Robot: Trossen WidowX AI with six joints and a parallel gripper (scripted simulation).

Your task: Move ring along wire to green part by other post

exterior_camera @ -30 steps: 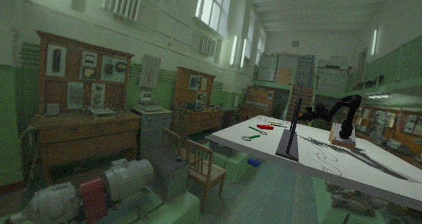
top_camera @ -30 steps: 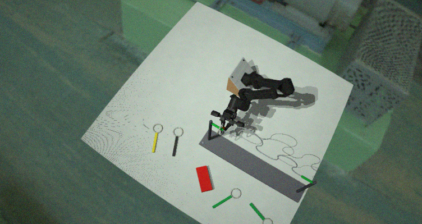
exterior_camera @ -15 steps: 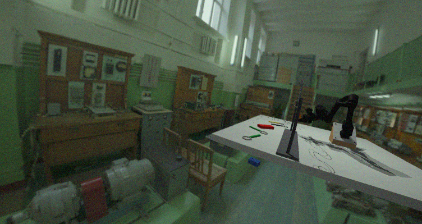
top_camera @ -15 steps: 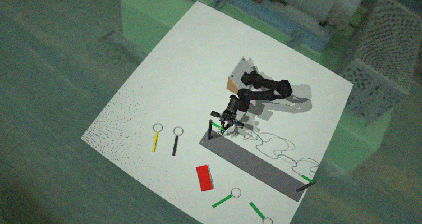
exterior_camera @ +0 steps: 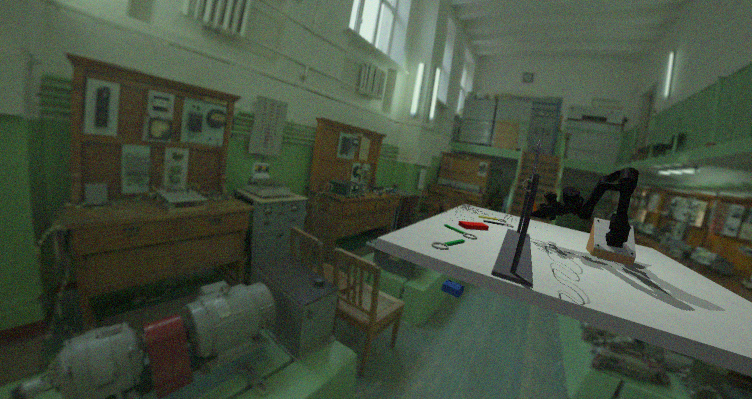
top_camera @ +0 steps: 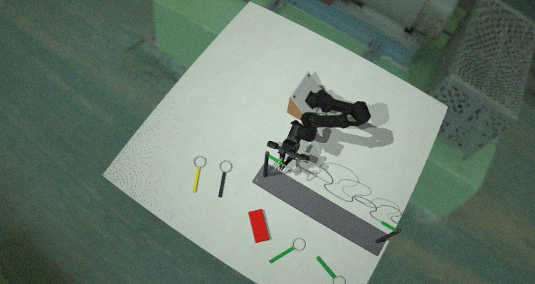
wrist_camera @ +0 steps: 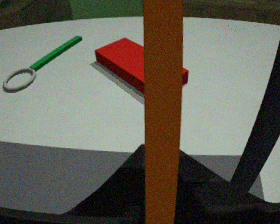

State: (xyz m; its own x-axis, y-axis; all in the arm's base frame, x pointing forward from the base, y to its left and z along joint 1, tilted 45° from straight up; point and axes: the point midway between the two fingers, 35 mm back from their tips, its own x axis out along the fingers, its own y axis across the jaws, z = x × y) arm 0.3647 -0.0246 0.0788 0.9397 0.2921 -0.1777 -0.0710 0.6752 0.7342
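Observation:
My gripper (top_camera: 283, 166) (wrist_camera: 155, 153) is shut on the orange handle (wrist_camera: 162, 100), which stands upright between the fingers in the wrist view. The ring is small and pale in the top view, at the fingertips by the green part (top_camera: 275, 159) next to the left post (top_camera: 265, 166). Whether the wire passes through the ring is too small to tell. The same post (wrist_camera: 265, 110) rises close on the right in the wrist view. The other green part (top_camera: 389, 226) is beside the far post (top_camera: 388, 236). The thin grey wire curves between them, mixed with its shadows.
The posts stand on a dark grey base (top_camera: 318, 207) (exterior_camera: 506, 254). Beyond it lie a red block (top_camera: 258, 225) (wrist_camera: 121, 57), a yellow-handled ring (top_camera: 196, 180), a black-handled ring (top_camera: 222, 184) and two green-handled rings (top_camera: 282, 255) (top_camera: 326, 267).

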